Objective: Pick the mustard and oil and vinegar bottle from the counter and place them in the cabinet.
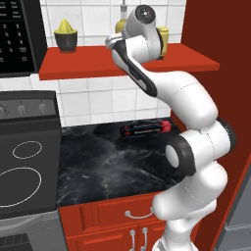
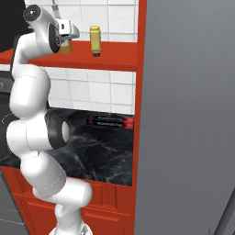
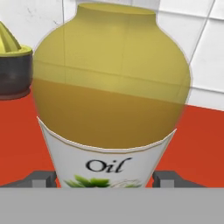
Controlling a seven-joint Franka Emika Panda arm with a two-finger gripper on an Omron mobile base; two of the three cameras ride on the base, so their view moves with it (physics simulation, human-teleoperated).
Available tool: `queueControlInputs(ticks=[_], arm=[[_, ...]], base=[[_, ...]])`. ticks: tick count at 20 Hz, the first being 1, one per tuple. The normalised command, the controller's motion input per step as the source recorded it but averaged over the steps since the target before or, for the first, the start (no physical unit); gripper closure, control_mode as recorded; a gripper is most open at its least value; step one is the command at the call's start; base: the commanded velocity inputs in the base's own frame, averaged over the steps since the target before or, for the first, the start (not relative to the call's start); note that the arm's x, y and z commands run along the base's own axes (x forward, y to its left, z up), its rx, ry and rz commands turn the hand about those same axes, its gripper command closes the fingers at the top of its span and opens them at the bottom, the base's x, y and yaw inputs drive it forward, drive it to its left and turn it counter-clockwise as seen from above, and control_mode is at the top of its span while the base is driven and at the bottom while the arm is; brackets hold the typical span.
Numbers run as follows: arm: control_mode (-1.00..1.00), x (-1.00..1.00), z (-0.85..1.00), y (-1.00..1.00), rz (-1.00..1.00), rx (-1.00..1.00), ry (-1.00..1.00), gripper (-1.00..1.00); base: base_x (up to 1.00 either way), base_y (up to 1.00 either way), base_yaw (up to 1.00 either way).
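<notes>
While the oil bottle [image 3: 111,100] is standing on the red shelf [image 1: 83,66] at the frame's top, the end effector [image 3: 105,179] is bracketing its base, fingers apart, seemingly releasing it. The mustard [image 2: 95,40] is already sitting right of it, so next is probably backing straight off without tipping it.

- White tiled wall [image 1: 98,100] fills the upper middle of the left base view, with thin grey grout lines.
- Black stovetop [image 1: 24,166] with white rings sits at the lower left; its dark control panel with knobs [image 1: 22,109] rises behind it.
- A black microwave [image 1: 17,34] with a keypad hangs in the upper left corner.
- Red drawers [image 1: 122,213] with silver handles run along the bottom centre.
- A tall red side panel [image 2: 140,92] stands upright mid-frame in the right base view, beside a large flat grey surface [image 2: 188,114] covering the right half.
</notes>
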Motion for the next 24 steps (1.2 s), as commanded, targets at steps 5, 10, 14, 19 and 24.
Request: queueControlInputs(ticks=[5,10,14,19,24], arm=[[-1.00,0.40,-0.31,-0.09,0.00,0.00,0.00,1.00],[-1.00,0.37,-0.38,-0.01,0.00,0.00,0.00,1.00],[-1.00,0.23,-0.43,0.00,0.00,0.00,0.00,1.00],[-1.00,0.05,-0.34,0.00,0.00,0.00,0.00,1.00],[-1.00,0.21,-0.47,0.00,0.00,0.00,0.01,1.00]], base=[[0.00,0.00,0.00],[0.00,0.00,0.00],[0.00,0.00,0.00],[0.00,0.00,0.00],[0.00,0.00,0.00]])
